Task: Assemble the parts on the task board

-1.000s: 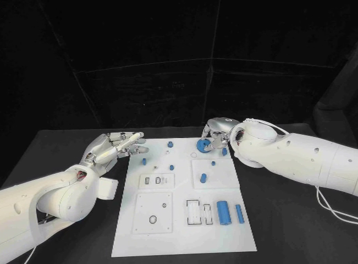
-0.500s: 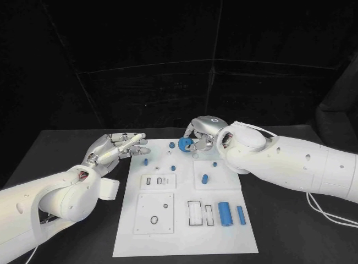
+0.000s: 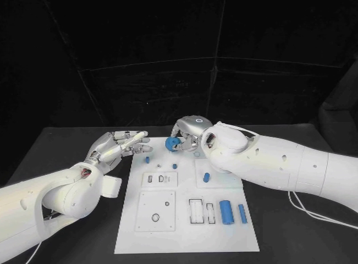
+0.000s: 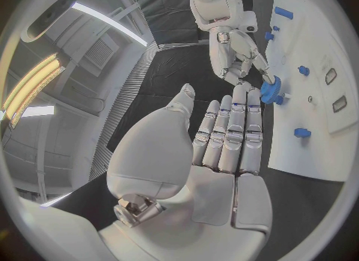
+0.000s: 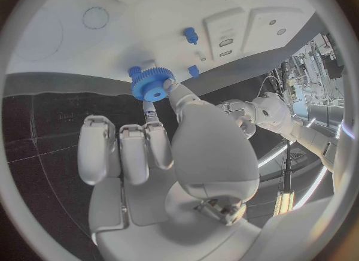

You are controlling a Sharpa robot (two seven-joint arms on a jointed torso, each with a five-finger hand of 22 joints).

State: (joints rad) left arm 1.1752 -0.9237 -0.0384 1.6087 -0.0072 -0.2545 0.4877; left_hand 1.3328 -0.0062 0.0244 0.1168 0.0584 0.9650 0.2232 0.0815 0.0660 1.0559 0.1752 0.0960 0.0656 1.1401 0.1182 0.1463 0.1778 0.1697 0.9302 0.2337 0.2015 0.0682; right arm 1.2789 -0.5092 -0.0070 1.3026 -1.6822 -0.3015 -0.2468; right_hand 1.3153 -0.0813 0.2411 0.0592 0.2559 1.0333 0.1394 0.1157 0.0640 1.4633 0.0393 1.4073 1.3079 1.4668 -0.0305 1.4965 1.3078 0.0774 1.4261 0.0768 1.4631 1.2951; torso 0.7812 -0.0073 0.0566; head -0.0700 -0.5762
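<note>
Gear [image 3: 171, 143] sits pinched in the right hand [image 3: 187, 135] above the board's [image 3: 187, 231] far pegs, apparently for seating, while the left hand [image 3: 115, 147] waits beside, fingers straight, holding nothing.

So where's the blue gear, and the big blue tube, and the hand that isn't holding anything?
blue gear [image 5: 152, 85], right wrist view, on its toothed face.
big blue tube [image 3: 225, 211], head view, on the middle of its side.
left hand [image 3: 115, 147], head view, on the back of the hand.
</note>
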